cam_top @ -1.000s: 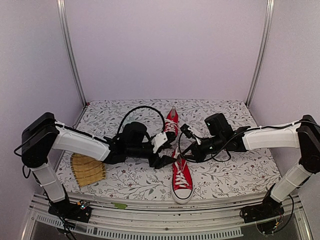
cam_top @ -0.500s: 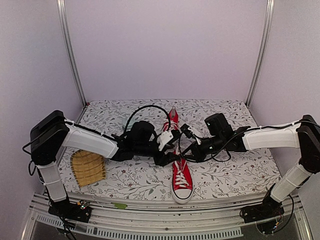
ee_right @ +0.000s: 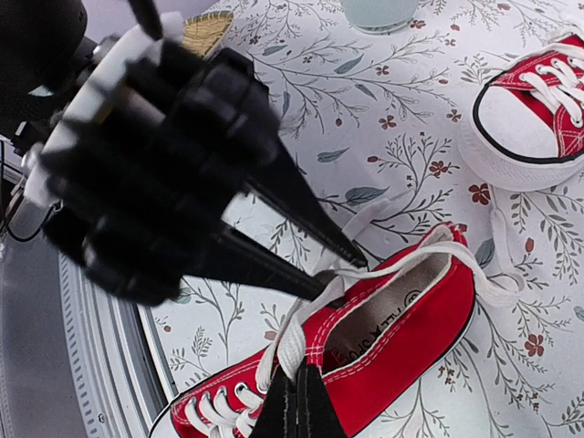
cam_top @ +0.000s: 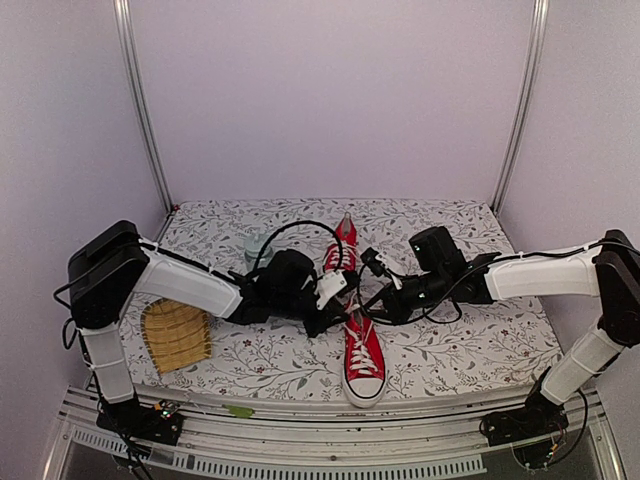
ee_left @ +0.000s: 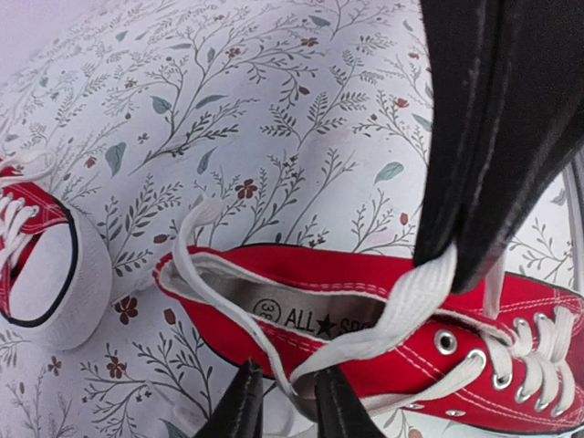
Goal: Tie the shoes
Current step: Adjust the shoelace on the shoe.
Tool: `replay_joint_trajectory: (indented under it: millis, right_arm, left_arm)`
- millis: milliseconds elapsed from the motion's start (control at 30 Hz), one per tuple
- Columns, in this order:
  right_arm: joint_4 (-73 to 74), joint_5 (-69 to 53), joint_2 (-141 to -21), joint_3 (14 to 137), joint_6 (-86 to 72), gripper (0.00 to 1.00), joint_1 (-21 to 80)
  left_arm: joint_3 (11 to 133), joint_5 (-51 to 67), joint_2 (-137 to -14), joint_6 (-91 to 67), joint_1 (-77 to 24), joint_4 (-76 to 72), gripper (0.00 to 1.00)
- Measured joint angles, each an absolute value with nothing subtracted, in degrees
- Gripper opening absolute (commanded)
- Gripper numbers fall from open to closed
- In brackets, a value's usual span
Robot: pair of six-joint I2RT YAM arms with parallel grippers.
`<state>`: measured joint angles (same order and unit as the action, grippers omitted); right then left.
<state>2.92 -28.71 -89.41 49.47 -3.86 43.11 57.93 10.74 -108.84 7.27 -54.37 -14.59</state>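
Lengthwise, the near red shoe (cam_top: 365,362) lies on the bench (cam_top: 480,350) at the middle of its near edge. Its long axis runs near to far, with the white toe cap pointing at the near edge and the heel toward the back. Its white lace (ee_left: 401,306) rises from the top eyelets. The right hand (ee_right: 297,383) is clenched on that lace just above the shoe's opening. The left hand (ee_left: 285,406) reaches in from the left over the heel. The lace runs between its fingers (ee_left: 242,406), which stand narrowly apart; whether they pinch it cannot be told. The second shoe (cam_top: 342,245) lies just behind on the same line, its toe cap close to the first one's heel. A woven mat (cam_top: 175,335) sits near the left edge.
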Motion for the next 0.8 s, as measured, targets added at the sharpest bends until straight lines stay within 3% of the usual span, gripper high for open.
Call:
replay_joint_trajectory:
  millis: [433,667,800]
  right_arm:
    - [1.6,-25.6,-89.4,49.5,-3.9,0.04,41.6]
    - [-0.5,-21.2,-92.0,50.3,-3.6,0.30,41.1]
    - [-1.0,-19.4,-91.5,49.9,-2.2,0.36,41.1]
  left_arm:
    - [52.9,14.6,-102.5,12.4,-54.4,-17.3,0.00]
    - [52.9,15.7,-101.8,13.9,-54.4,-16.6,0.00]
    - [52.9,15.5,-101.8,13.9,-54.4,-16.4,0.00]
